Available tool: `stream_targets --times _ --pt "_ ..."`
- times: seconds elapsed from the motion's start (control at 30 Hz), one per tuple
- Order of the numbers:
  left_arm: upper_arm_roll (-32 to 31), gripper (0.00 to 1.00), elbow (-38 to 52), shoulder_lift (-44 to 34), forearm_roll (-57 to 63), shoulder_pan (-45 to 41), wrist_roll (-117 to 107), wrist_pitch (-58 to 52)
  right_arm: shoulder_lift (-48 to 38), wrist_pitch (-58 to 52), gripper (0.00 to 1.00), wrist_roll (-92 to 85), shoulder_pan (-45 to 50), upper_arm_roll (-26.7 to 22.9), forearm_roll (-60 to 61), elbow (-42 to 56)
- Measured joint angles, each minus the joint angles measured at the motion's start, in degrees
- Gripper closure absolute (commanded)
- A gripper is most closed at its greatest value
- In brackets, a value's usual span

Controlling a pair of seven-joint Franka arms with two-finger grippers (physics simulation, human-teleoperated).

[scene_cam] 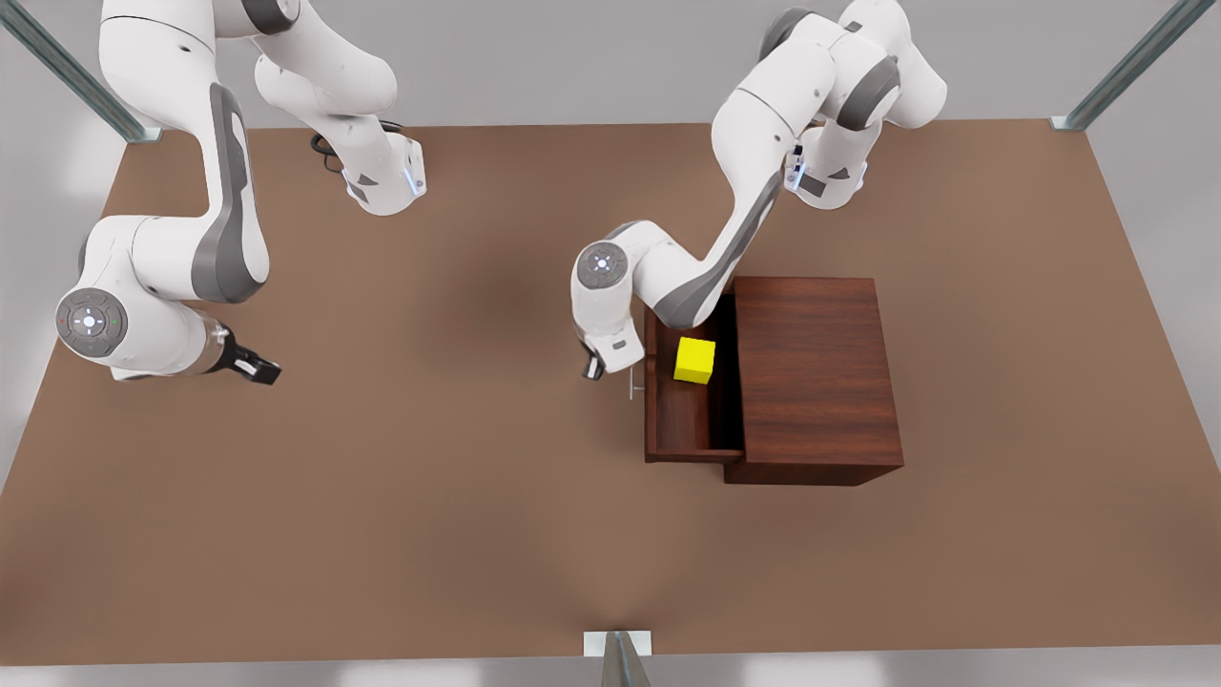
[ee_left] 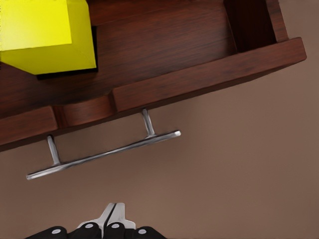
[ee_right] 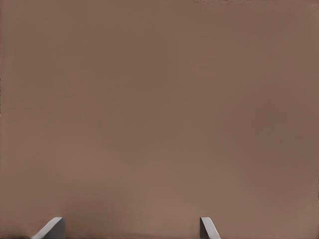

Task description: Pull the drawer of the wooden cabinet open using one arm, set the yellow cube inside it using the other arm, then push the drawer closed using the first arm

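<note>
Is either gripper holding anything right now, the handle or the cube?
Nothing is held. The left gripper is shut, just short of the drawer's handle; the right gripper is open over bare table. The yellow cube sits in the drawer.

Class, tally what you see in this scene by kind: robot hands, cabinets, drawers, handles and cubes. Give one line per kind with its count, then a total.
Robot hands: 2, the left hand by the handle, the right hand waiting over bare table
Wooden cabinets: 1
Drawers: 1, pulled open
Silver bar handles: 1
Yellow cubes: 1, inside the drawer
Total: 6
</note>
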Motion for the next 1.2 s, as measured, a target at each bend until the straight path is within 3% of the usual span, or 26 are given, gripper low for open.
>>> stream_targets --times 0.17,1.2 --pt "0.3 1.00 -3.3 -0.5 2.7 0.6 -4.8 0.0 0.0 -0.1 0.00 -6.1 0.0 0.0 0.0 0.0" --pt "3.3 1.00 -0.5 -3.0 3.3 10.6 0.6 -16.6 0.2 -0.1 0.00 -21.9 0.0 0.0 -0.1 0.2"
